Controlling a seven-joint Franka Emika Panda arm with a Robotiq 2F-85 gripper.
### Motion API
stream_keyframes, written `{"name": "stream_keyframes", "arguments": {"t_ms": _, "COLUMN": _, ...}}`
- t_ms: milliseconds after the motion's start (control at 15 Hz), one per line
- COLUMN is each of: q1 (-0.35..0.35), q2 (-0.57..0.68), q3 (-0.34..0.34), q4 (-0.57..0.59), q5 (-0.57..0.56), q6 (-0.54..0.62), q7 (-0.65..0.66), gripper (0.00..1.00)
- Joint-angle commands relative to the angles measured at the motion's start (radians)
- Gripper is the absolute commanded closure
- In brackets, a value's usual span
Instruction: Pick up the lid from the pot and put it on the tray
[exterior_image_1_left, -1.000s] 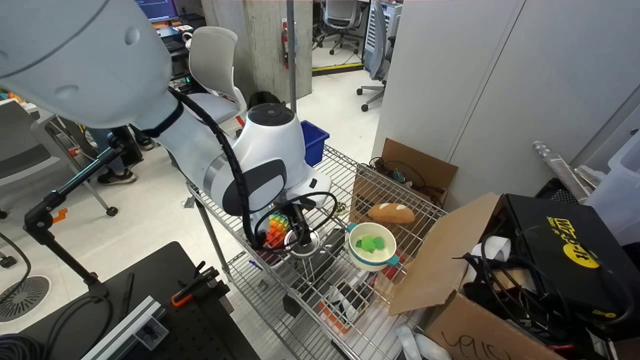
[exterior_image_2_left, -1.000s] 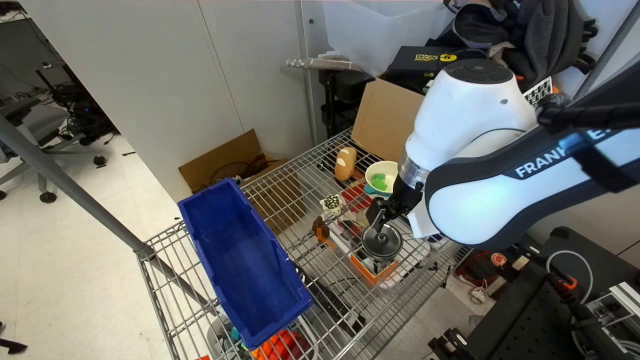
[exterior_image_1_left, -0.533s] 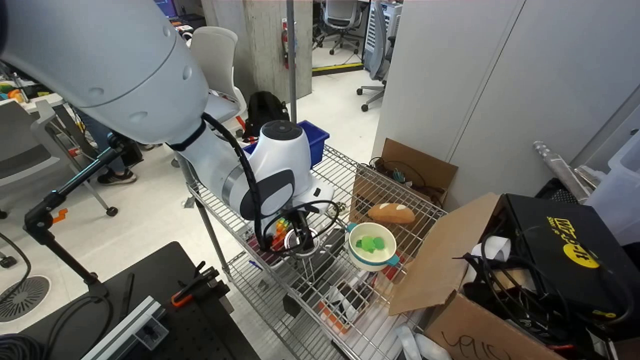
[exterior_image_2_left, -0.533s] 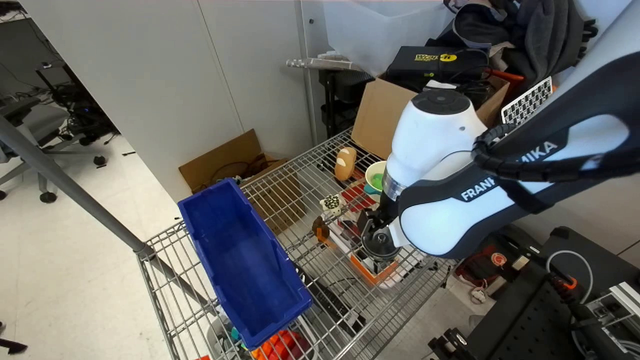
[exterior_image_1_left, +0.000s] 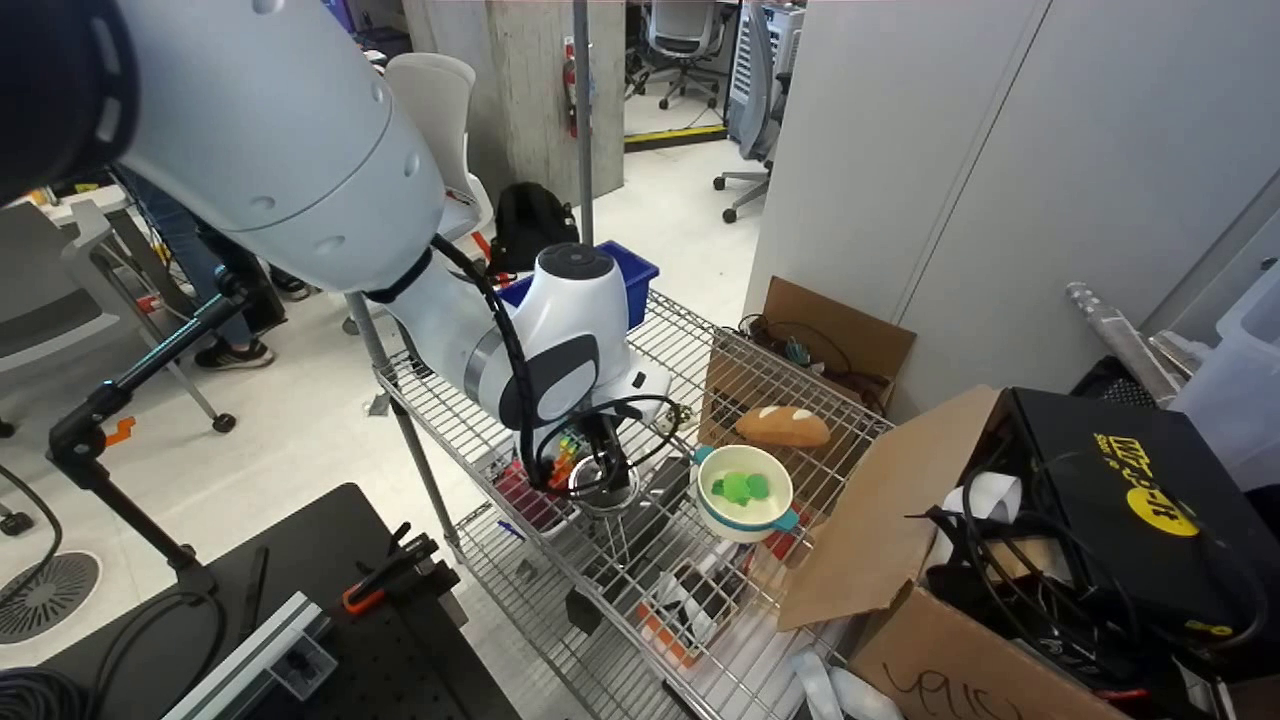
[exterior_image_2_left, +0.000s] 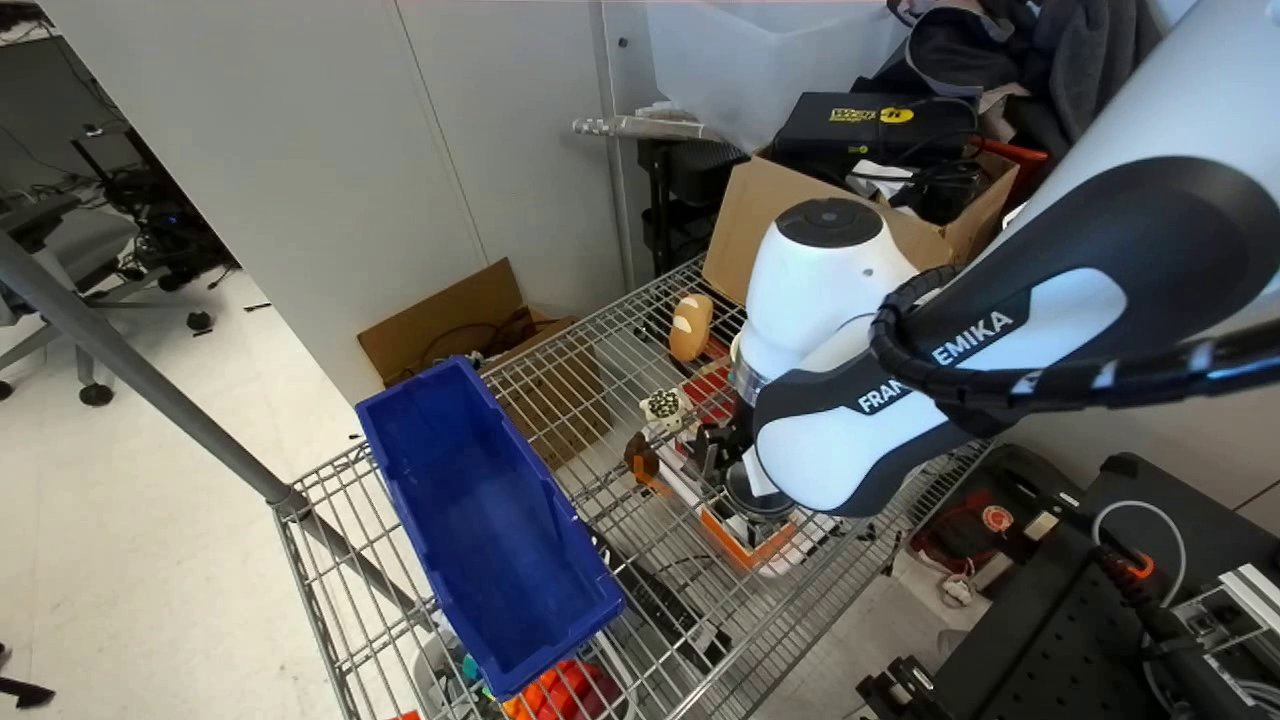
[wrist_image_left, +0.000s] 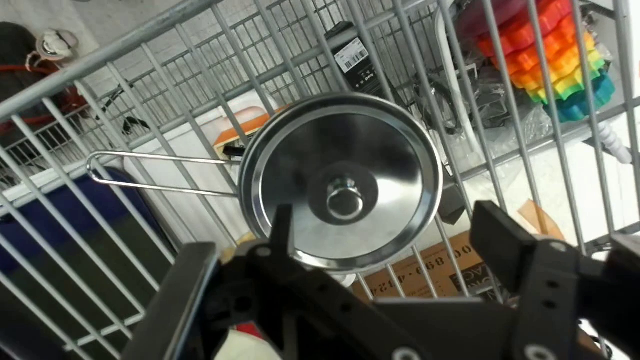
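The black gripper has its jaws spread wide, holding nothing — and close by sits the round, shiny silver metal lid, on the small silver-grey metal pot, knob up. Look at that pot's long axis: the slim wire handle points left in the wrist view, over the silver wire bench. Farther out, in an exterior view — a round cream bowl.
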Motion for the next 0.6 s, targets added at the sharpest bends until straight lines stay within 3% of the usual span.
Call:
{"name": "stream_keyframes", "arguments": {"t_ms": 0, "q1": 0.025, "q2": 0.034, "q3": -0.024, "q4": 0.063, "q5": 0.025, "q6": -0.067, "q7": 0.027, "gripper": 0.4}}
{"name": "stream_keyframes", "arguments": {"t_ms": 400, "q1": 0.026, "q2": 0.059, "q3": -0.03, "q4": 0.104, "q5": 0.024, "q6": -0.126, "q7": 0.066, "gripper": 0.87}}
{"name": "stream_keyframes", "arguments": {"t_ms": 533, "q1": 0.02, "q2": 0.044, "q3": -0.025, "q4": 0.104, "q5": 0.028, "q6": -0.14, "q7": 0.073, "gripper": 0.96}}
